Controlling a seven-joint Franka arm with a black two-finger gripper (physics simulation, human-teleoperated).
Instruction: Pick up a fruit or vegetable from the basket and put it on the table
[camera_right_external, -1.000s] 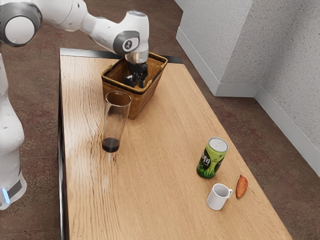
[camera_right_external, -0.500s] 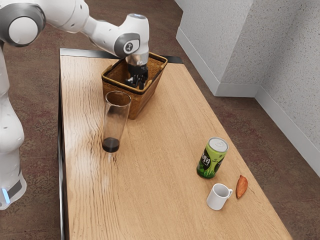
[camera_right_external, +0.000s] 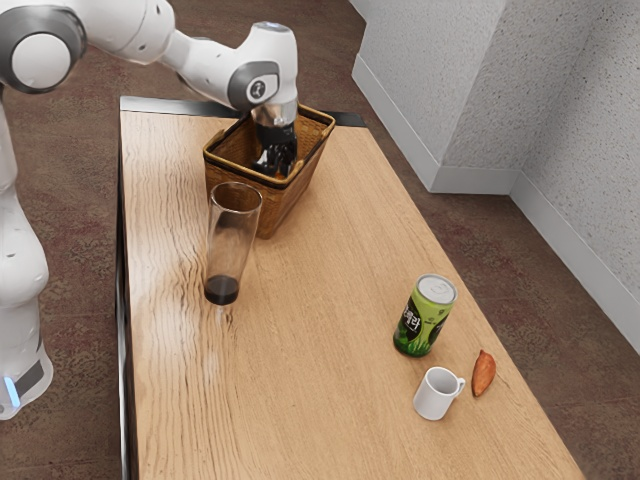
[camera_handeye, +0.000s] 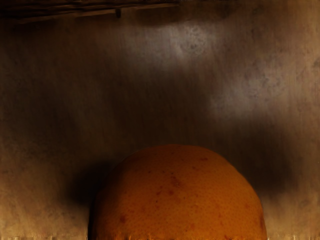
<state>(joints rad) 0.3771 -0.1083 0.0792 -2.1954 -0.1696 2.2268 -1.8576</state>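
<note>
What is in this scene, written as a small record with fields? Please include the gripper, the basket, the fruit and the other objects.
gripper: black, reaching down inside the basket
basket: brown, woven, near one end of the table
fruit: round, orange, speckled, just below the wrist camera
grasp: cannot be told from these views
glass: tall, transparent, dark at the bottom
can: green, upright
mug: white, near the can
sweet potato: reddish-brown, on the mug's handle side
table: light wood
</note>
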